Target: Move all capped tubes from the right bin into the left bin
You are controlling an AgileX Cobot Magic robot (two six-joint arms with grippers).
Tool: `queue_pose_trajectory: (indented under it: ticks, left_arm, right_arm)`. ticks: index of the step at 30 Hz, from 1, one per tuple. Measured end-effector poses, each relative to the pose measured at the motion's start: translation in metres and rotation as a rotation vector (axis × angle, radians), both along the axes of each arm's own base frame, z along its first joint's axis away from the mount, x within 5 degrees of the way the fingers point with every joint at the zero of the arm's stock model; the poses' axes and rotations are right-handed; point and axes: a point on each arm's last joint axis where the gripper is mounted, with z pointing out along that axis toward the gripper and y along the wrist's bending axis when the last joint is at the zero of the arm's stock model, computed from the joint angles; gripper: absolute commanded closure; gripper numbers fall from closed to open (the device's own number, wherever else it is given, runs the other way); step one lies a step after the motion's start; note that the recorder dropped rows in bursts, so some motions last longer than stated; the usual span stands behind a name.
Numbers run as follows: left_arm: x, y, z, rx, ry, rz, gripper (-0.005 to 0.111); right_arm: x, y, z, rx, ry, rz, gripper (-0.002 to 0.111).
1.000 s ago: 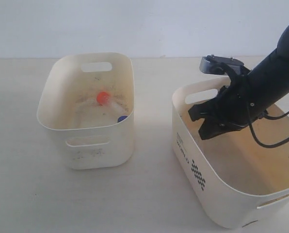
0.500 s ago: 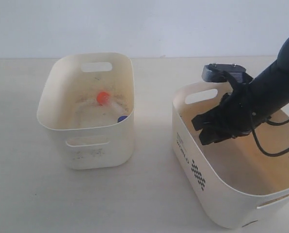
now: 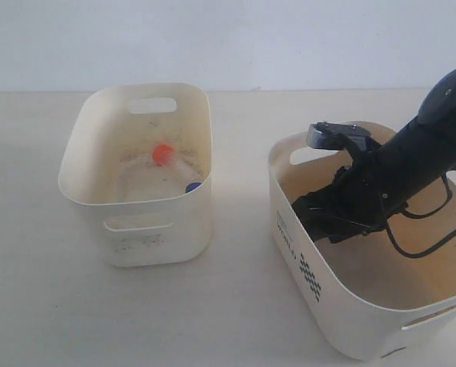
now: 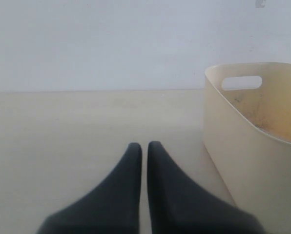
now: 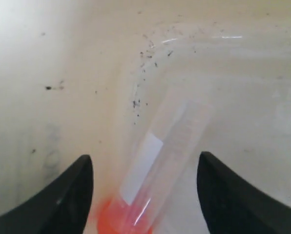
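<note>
My right gripper [image 3: 320, 222] hangs low inside the right bin [image 3: 327, 306], the tub with the black dot print. In the right wrist view its jaws [image 5: 145, 157] stand open, one on each side of a clear tube [image 5: 170, 146] with an orange cap [image 5: 121, 222] that lies on the bin's stained floor. That tube is hidden behind the arm in the exterior view. The left bin [image 3: 159, 229] holds an orange-capped tube [image 3: 163, 154] and a blue cap [image 3: 192, 187]. My left gripper [image 4: 144, 145] is shut and empty above the table, next to the left bin [image 4: 253, 161].
The two tubs stand apart on a pale tabletop [image 3: 236, 275] with a white wall behind. A black cable [image 3: 419, 248] loops from the right arm inside the right bin. The left arm is outside the exterior view.
My right gripper has dropped deeper into the right bin and shifted towards its printed side. The tubes in the left bin have not moved.
</note>
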Motion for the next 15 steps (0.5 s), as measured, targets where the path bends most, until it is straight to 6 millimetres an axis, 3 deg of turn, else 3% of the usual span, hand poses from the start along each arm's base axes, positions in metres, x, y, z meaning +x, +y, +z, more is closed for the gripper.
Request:
queue_pose_trajectory:
  ticks: [7,15]
  left_arm:
    - [0.000,0.000,0.000,0.000,0.000,0.000,0.102]
    - [0.000,0.000,0.000,0.000,0.000,0.000,0.102]
  right_arm:
    - [0.001,0.000,-0.012,-0.008,0.030,-0.001,0.036]
    - [0.003,0.000,-0.019,-0.012,0.046,-0.008,0.037]
